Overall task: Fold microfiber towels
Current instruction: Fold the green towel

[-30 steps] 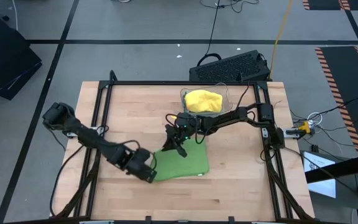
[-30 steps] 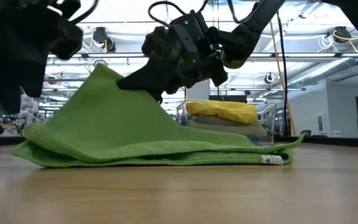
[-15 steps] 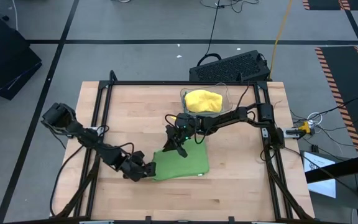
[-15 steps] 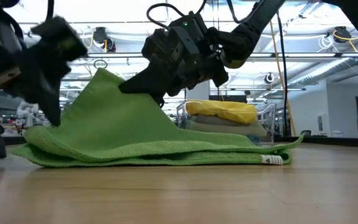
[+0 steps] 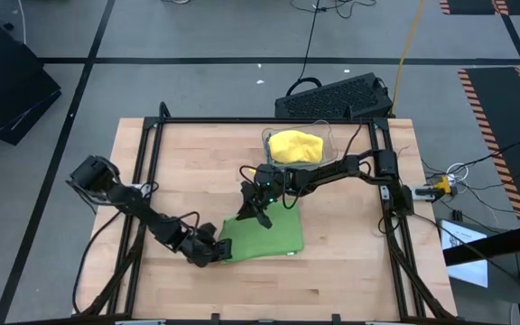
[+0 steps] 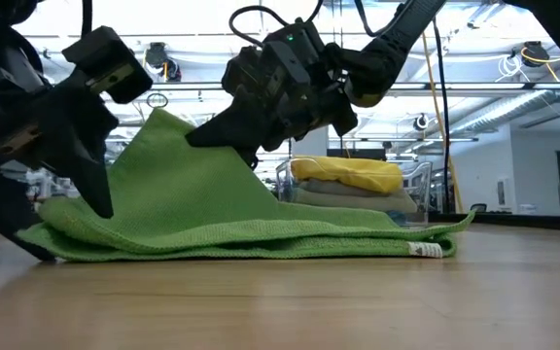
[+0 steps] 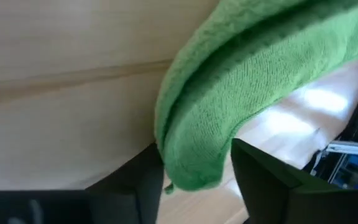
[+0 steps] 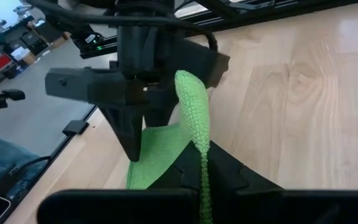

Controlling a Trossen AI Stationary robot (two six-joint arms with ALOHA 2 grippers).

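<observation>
The bright green, soft microfiber towel [image 5: 262, 236] lies half-folded on the wooden tabletop [image 5: 350, 262], its long fold line running from the left tool [image 5: 213, 252] toward the right. That left tool straddles the towel's near-left corner with fingers parted, not yet pinching. The right tool [image 5: 258, 213], clamped tight, holds the far edge raised.

High view looks straight down on the bench [image 5: 350, 271]. Low view sits level, close. Both share the green towel [image 5: 264, 236].
</observation>
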